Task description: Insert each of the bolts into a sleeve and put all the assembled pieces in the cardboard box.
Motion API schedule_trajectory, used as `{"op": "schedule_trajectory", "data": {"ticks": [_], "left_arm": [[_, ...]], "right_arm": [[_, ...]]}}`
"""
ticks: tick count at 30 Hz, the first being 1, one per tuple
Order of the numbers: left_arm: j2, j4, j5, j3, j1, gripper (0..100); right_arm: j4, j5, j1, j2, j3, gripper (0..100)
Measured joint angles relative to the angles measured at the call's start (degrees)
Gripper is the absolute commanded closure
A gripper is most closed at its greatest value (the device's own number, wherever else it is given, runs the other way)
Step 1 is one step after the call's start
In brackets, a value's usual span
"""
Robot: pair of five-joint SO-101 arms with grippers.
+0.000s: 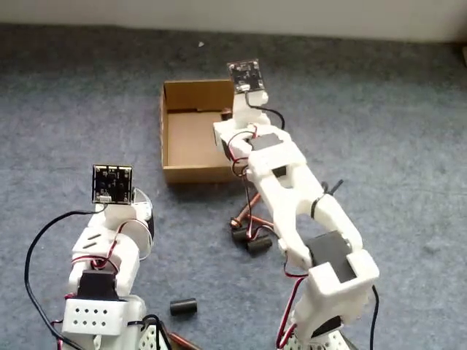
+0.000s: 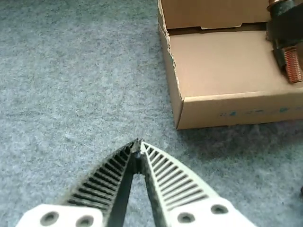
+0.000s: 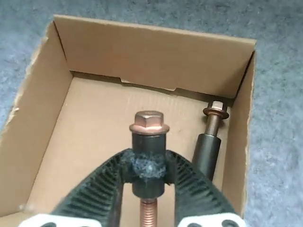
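Squarely clamped in the right gripper (image 3: 148, 163) is a black sleeve (image 3: 147, 142) with a copper bolt (image 3: 149, 124) through it, long axis along the fingers, hex head pointing away. Just beyond lies the cardboard box (image 3: 142, 52) and its open floor, where another assembled piece (image 3: 208, 144) rests against a wall. The left gripper (image 2: 138, 150), closed and empty, hovers outside the box, farther off.

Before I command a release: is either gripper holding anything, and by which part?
The right gripper holds a copper-coloured hex-head bolt in its black cylindrical sleeve, clamped by the sleeve, over the brown cardboard box. The left gripper is shut, empty.
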Motion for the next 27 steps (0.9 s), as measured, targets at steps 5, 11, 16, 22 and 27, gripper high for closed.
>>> {"op": "schedule_trajectory", "data": {"ticks": [5,11,16,22,27], "left_arm": [[0.00,0.00,0.00,0.00,0.00,98],[0.00,0.00,0.00,0.00,0.00,98],[0.00,0.00,0.00,0.00,0.00,98],[0.00,0.00,0.00,0.00,0.00,98],[0.00,0.00,0.00,0.00,0.00,98]], "right_arm": [[2.55,0.00,0.00,0.00,-2.02,80.8],[14.95,0.00,0.00,-1.67,-6.51,80.8],[25.58,0.00,-1.32,-9.23,-7.12,80.8],[39.03,0.00,-2.20,-17.76,-7.12,80.8],[50.11,0.00,-2.55,-19.78,-7.12,80.8]]}}
